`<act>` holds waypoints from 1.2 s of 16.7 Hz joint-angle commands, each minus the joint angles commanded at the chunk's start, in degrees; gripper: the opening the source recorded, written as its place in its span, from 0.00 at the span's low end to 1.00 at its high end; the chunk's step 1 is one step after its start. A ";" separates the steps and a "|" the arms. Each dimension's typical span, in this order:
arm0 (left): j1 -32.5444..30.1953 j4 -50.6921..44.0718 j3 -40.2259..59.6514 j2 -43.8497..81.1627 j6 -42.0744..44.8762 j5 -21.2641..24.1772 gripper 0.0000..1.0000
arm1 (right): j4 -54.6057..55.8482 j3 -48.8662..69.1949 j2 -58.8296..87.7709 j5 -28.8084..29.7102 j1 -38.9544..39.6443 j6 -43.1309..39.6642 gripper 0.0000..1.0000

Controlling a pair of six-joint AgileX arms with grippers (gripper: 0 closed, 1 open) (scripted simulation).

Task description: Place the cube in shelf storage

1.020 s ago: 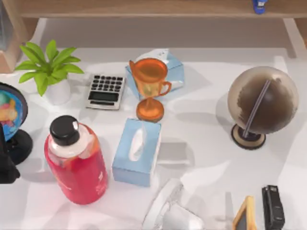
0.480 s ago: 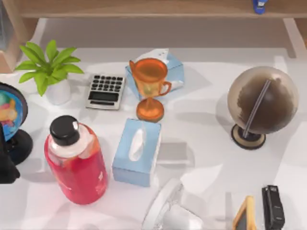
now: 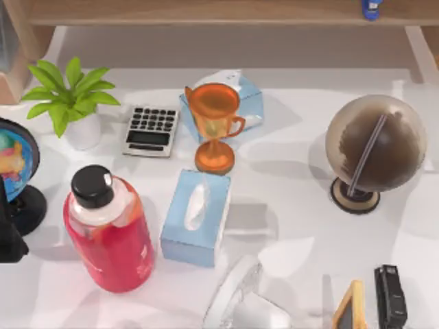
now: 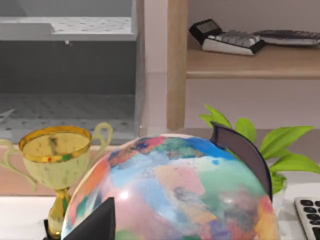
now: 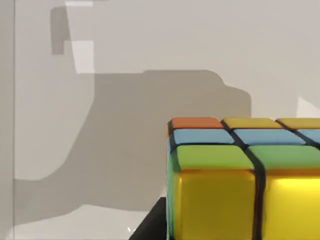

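Filling the right wrist view's edge, cube (image 5: pixel 245 180), half cut off; claw grip untellable

Office/study setup, rendered sim. White desk (image 3: pixel 295 137) under a wooden shelf (image 3: pixel 206 12). Desk clutter says office: calculator (image 3: pixel 151 130), two globes (image 3: pixel 374 147) (image 3: pixel 14 161), potted plant (image 3: pixel 68 103), tissue boxes (image 3: pixel 197 216), stapler (image 3: pixel 391 295), trophy cup (image 3: pixel 214 127). Left wrist view shows a keyboard (image 4: pixel 235 40) on the shelf board.
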 joint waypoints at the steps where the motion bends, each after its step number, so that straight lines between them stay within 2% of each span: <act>1: 0.00 0.00 0.00 0.00 0.00 0.00 1.00 | -0.15 0.45 0.48 0.38 0.15 -0.01 0.00; 8: 0.00 0.00 0.00 0.00 0.00 0.00 1.00 | -0.53 -0.37 -0.84 0.90 0.08 0.10 0.00; 12: 0.00 0.00 0.00 0.00 0.00 0.00 1.00 | -1.51 -6.07 -10.54 3.91 3.17 0.94 0.00; 16: 0.00 0.00 0.00 0.00 0.00 0.00 1.00 | 2.65 -17.25 -22.51 6.66 13.84 3.51 0.00; 20: 0.00 0.00 0.00 0.00 0.00 0.00 1.00 | 15.33 -30.01 -28.50 8.72 30.77 7.85 0.00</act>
